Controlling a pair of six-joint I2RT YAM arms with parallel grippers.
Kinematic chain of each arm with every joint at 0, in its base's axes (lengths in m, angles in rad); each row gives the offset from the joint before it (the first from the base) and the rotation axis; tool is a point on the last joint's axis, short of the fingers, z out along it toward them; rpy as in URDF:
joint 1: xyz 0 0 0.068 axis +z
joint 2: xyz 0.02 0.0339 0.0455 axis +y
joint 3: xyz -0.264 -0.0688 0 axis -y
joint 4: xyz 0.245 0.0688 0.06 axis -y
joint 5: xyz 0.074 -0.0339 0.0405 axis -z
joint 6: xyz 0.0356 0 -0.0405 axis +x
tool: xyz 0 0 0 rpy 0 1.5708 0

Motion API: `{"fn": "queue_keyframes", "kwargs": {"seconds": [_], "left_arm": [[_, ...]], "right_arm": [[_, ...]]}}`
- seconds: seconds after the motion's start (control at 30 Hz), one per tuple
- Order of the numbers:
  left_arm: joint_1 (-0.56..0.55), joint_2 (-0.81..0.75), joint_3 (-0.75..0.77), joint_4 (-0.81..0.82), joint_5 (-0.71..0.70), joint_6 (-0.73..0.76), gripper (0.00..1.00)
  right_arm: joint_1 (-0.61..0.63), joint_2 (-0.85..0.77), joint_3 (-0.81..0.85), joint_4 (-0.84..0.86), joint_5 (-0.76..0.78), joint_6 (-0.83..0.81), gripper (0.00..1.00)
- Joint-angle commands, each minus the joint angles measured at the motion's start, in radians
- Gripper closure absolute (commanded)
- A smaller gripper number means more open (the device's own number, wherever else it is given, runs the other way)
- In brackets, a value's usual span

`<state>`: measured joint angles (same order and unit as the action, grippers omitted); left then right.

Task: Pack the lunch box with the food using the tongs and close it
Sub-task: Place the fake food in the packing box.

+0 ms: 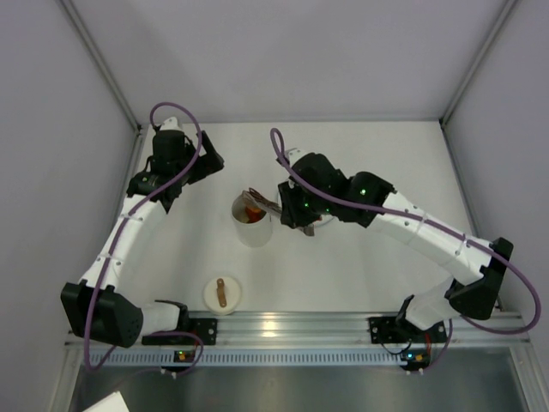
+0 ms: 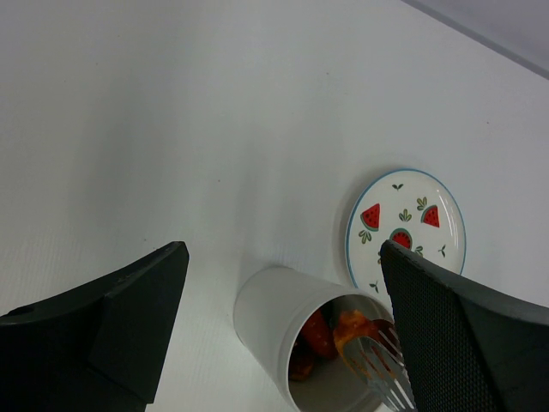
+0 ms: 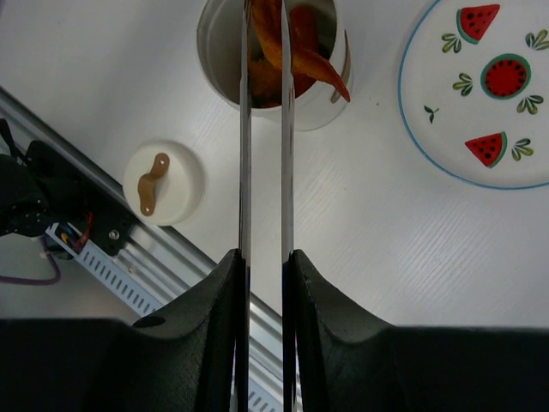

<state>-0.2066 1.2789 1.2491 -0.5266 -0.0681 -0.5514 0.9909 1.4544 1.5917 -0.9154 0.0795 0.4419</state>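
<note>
The white worktop (image 1: 343, 257) carries everything. The left tool (image 2: 283, 253) hangs spread and empty just behind the lunch box (image 1: 253, 225), which stands upright and uncovered near the middle. The right tool (image 3: 264, 257) is pressed together on the tongs (image 3: 244, 154). A watermelon-patterned plate (image 3: 437, 137) lies beside the lunch box. The lid (image 1: 222, 294) rests apart, near the front rail. The tong tips reach into the box's mouth, among orange and red food (image 3: 292, 43).
</note>
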Motion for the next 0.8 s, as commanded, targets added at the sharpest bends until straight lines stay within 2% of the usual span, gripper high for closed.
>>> {"fn": "queue_keyframes", "kwargs": {"seconds": [0.0, 0.17, 0.27, 0.3, 0.33, 0.5, 0.77], "left_arm": [[-0.004, -0.01, 0.013, 0.0, -0.009, -0.001, 0.01], [-0.004, -0.009, 0.015, 0.002, -0.01, -0.001, 0.01], [-0.004, -0.007, 0.013, 0.002, -0.007, -0.004, 0.01], [-0.004, -0.007, 0.013, 0.002, -0.007, -0.002, 0.01], [-0.004, -0.007, 0.013, 0.0, -0.007, -0.002, 0.01], [-0.004, -0.006, 0.016, 0.0, -0.009, -0.001, 0.01], [-0.004, -0.004, 0.016, 0.002, -0.007, -0.001, 0.01]], "right_arm": [[0.026, -0.029, -0.001, -0.005, 0.039, 0.011, 0.87], [0.029, -0.039, -0.019, -0.01, 0.043, 0.006, 0.82], [0.031, -0.035, -0.021, -0.01, 0.045, 0.004, 0.73], [0.031, -0.037, -0.021, -0.008, 0.043, 0.004, 0.66], [0.031, -0.035, -0.018, -0.007, 0.045, 0.004, 0.63], [0.031, -0.039, 0.002, -0.007, 0.051, -0.005, 0.53], [0.031, -0.046, 0.053, -0.023, 0.112, -0.009, 0.52]]}}
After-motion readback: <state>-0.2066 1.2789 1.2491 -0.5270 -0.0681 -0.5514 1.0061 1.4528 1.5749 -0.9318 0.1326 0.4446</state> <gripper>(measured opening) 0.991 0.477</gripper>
